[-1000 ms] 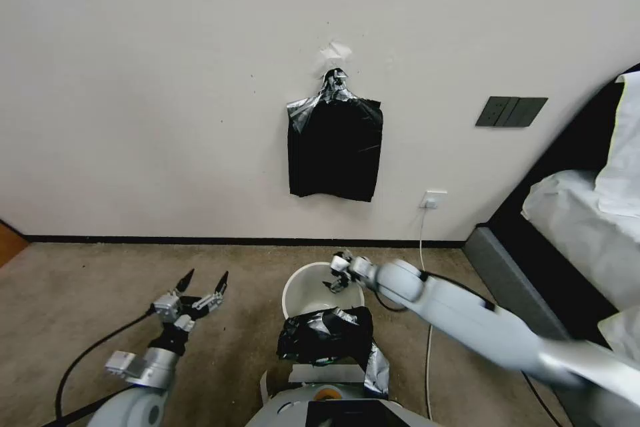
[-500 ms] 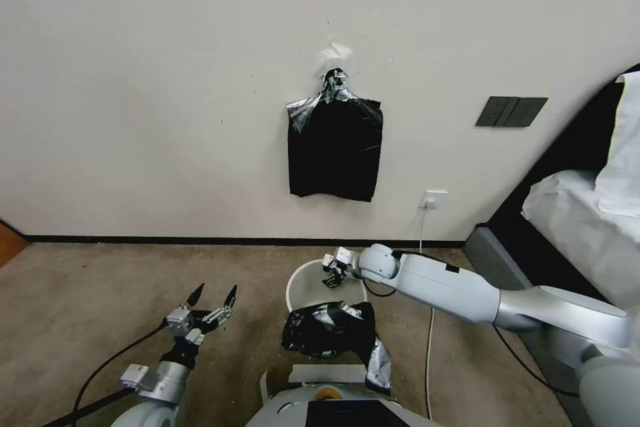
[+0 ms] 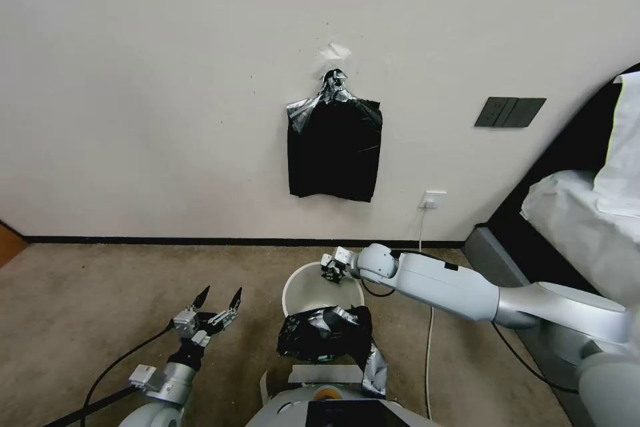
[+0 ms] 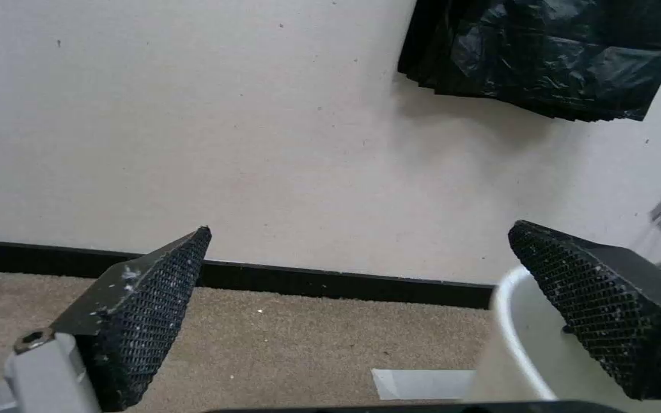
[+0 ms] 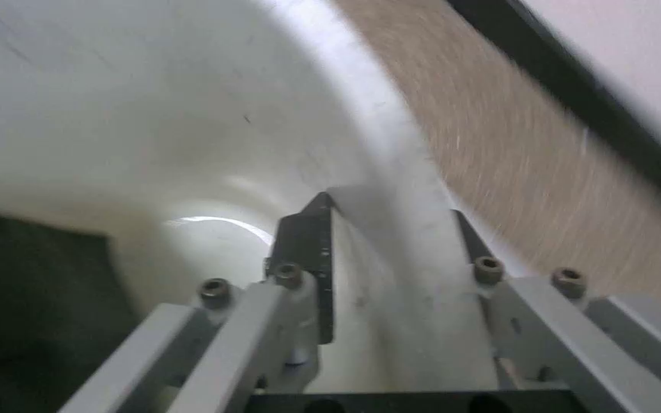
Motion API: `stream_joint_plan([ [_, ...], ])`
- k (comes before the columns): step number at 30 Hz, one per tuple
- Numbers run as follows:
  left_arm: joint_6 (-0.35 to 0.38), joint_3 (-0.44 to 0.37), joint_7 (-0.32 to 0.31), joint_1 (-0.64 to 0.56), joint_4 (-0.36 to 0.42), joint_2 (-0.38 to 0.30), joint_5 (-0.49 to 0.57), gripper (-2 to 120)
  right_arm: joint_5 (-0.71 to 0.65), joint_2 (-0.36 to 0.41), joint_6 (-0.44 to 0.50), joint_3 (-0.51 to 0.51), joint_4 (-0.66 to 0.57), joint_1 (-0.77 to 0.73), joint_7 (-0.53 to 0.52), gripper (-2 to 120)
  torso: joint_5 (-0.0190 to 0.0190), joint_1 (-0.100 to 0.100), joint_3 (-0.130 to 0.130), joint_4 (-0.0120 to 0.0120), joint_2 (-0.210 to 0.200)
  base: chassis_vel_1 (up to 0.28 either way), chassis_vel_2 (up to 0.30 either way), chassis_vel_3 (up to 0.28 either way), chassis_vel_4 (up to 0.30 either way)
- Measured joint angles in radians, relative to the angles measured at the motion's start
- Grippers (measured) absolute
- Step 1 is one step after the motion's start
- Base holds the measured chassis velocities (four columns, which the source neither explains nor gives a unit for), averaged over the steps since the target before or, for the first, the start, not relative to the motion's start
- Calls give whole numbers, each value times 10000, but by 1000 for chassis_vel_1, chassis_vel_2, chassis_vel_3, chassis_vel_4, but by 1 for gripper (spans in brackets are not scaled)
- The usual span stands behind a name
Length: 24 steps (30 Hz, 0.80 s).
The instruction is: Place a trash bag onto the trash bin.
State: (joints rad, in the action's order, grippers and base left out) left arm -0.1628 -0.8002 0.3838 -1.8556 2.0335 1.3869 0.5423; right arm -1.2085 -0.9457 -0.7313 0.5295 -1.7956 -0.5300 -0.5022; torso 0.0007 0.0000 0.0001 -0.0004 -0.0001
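Observation:
The cream-white trash bin (image 3: pixel 305 288) stands on the carpet just in front of me. A crumpled glossy black trash bag (image 3: pixel 325 335) hangs bunched over the bin's near rim. My right gripper (image 3: pixel 331 268) sits at the far rim. In the right wrist view the right gripper (image 5: pixel 388 206) is closing on the trash bin (image 5: pixel 193 115) wall, one finger inside and one outside. A dark mass, likely the trash bag (image 5: pixel 32 298), shows beyond. My left gripper (image 3: pixel 218 295) hovers open to the left of the bin. From the left wrist, the left gripper (image 4: pixel 359 229) holds nothing, with the trash bin (image 4: pixel 514 344) beside one finger.
A flat bundle of black bags (image 3: pixel 335 147) hangs on the wall above the bin. A bed (image 3: pixel 580 227) fills the right side. A white cable (image 3: pixel 428 340) runs from a wall socket (image 3: pixel 433 199) down past the bin. Open carpet lies to the left.
My right arm swung in and settled with its gripper on the bin's far rim; bin and bag shifted slightly left. My left gripper moved right, toward the bin.

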Motion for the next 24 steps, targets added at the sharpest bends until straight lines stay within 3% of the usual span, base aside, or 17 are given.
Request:
stream_joint_plan([
  [1,0,0,0,0,0,0,0,100,0,0,0,0,0,0,0,13,0,0,0,0,0,0,0,0,0],
  [2,5,16,-20,6,-8,1,2,100,-497,-159,86,-419,-238,-344,-718,11,1,0,0,7,0,0,0,0,0],
  [4,32,133,-112,15,-26,-6,5,100,-1401,-785,681,-2009,-1155,-1630,-3050,3,-12,0,0,8,0,0,0,0,0],
  [7,48,218,-145,33,-25,-13,8,100,-1561,-1313,1076,-2765,-1752,-2693,-4156,1,4,0,0,6,0,0,0,0,0],
  [9,51,237,-153,46,-8,-27,77,100,-1371,-1564,1331,-3231,-2049,-3547,-4816,1,-12,0,-1,4,0,0,0,0,0],
  [17,52,20,-187,187,-41,-254,513,100,-915,-2047,1911,-4429,-3053,-5644,-5782,1,-7,0,0,2,0,0,0,0,0],
  [24,138,-33,-234,357,-47,-356,730,100,-237,-2537,2115,-4839,-3491,-6859,-6136,1,-7,0,-1,4,0,0,0,0,0],
])
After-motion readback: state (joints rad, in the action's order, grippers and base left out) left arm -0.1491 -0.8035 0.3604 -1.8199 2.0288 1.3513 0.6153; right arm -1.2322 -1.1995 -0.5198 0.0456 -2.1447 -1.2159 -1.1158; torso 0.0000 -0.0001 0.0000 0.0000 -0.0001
